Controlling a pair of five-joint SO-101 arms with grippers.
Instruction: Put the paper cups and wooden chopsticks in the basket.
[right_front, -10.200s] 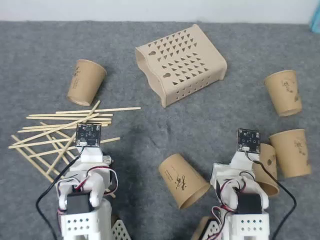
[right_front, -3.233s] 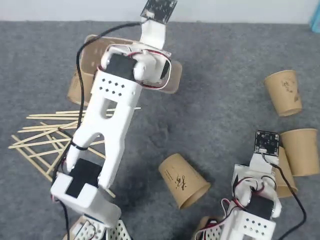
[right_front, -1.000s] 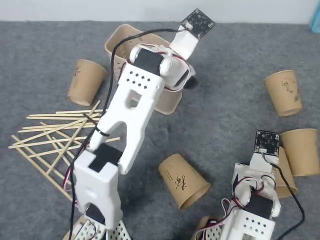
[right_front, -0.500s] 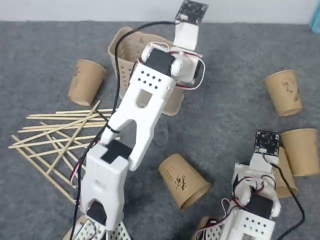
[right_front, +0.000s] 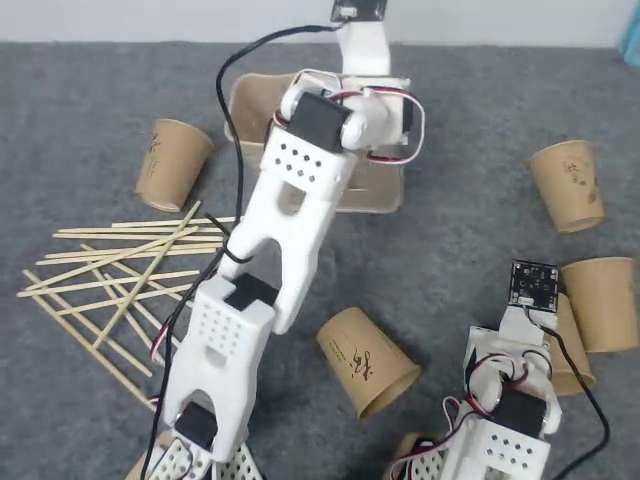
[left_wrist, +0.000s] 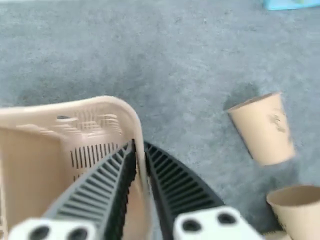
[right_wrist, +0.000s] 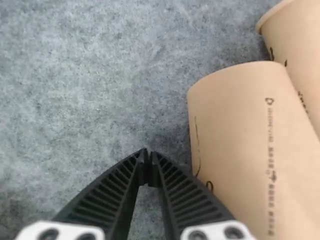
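Clamping the basket (right_front: 382, 196), mostly hidden under the arm (right_front: 290, 215), is the left hand (left_wrist: 138, 146).

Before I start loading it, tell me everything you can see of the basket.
The basket is beige, plastic-looking, with rounded corners and walls pierced by slots. It is at the far middle of the grey mat, opening facing up, partly hidden by the left arm. The left tool is shut on one wall's rim, one finger inside, one outside.
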